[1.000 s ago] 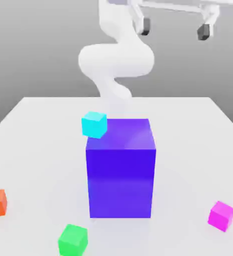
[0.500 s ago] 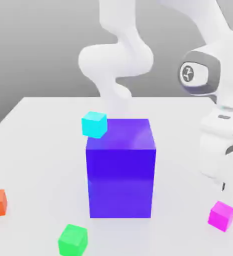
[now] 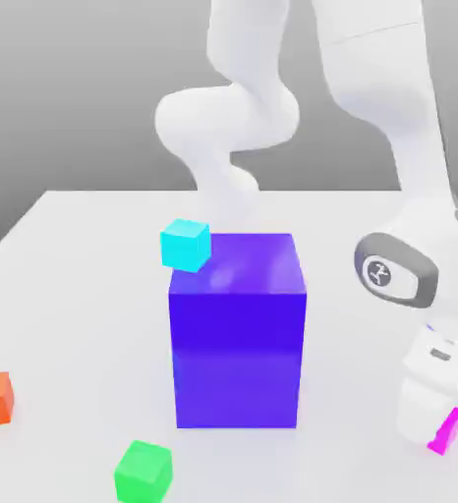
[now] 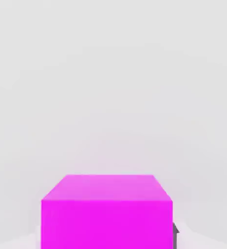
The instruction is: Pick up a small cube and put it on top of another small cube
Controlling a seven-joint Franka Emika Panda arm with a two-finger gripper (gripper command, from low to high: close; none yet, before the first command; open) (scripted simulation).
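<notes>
Exterior view: tool (image 3: 436,426) was closed on pink cube (image 3: 448,431); grasp apparently done, lift and stacking remained.

Arm (image 3: 390,88) bent downward at exterior view's right; tool (image 3: 437,430) low, pointing down, jaws closed.

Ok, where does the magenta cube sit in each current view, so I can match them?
Exterior view: the magenta cube is low toward the exterior view's right, partly hidden by the pincer.
Hand view: the cube is large, at the picture's edge.
Shared landmark: the pale tabletop around it.
</notes>
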